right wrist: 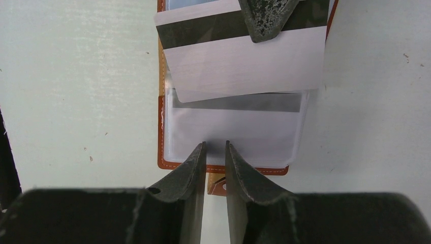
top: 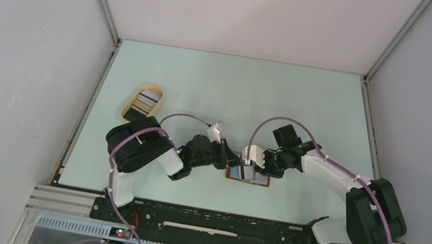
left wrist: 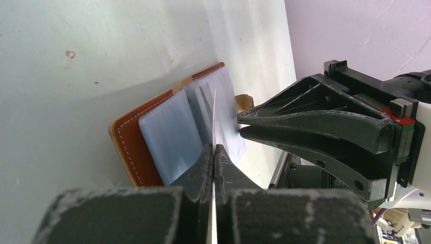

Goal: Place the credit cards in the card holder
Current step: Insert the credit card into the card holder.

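Observation:
The reddish-brown card holder (top: 249, 175) lies open on the table, its clear sleeves (right wrist: 239, 129) facing up. My left gripper (left wrist: 214, 147) is shut on a white credit card (right wrist: 244, 63) with a dark stripe. The card is seen edge-on (left wrist: 214, 117) in the left wrist view. It is tilted over the holder, its lower edge at the mouth of a sleeve. Another striped card (right wrist: 239, 102) shows inside that sleeve. My right gripper (right wrist: 215, 144) has a narrow gap and nothing between its fingers. Its tips are at the sleeve's near edge, above the clasp tab (right wrist: 217, 185).
An oval tan tray (top: 131, 110) with more cards (top: 146, 101) stands at the back left of the pale green table (top: 308, 104). Both arms meet over the holder near the table's middle front. Grey walls enclose the table.

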### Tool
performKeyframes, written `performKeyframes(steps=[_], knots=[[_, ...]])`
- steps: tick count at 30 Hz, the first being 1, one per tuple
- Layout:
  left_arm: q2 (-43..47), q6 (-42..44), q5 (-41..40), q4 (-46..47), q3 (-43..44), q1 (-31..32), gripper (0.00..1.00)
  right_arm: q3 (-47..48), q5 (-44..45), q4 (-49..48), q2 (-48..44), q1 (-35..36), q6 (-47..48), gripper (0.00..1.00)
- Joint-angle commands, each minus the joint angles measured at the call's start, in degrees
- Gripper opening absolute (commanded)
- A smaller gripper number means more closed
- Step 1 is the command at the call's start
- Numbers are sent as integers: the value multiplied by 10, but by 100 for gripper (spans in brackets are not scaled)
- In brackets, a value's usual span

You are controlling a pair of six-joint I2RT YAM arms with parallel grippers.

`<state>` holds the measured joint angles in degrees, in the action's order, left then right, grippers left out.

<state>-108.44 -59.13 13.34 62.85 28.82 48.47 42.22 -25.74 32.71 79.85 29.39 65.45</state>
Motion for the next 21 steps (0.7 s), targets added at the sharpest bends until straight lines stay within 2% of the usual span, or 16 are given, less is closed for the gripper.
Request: performKeyframes(steps=[1, 8, 21], knots=[[15, -8, -26, -20, -9, 4, 0, 12, 11, 16, 7, 5, -4, 28], [43, 0, -46, -75, -13, 6, 0, 12, 12, 15, 7, 6, -4, 29], [21, 5, -26, -106, 19, 10, 0, 12, 16, 14, 9, 8, -5, 29]])
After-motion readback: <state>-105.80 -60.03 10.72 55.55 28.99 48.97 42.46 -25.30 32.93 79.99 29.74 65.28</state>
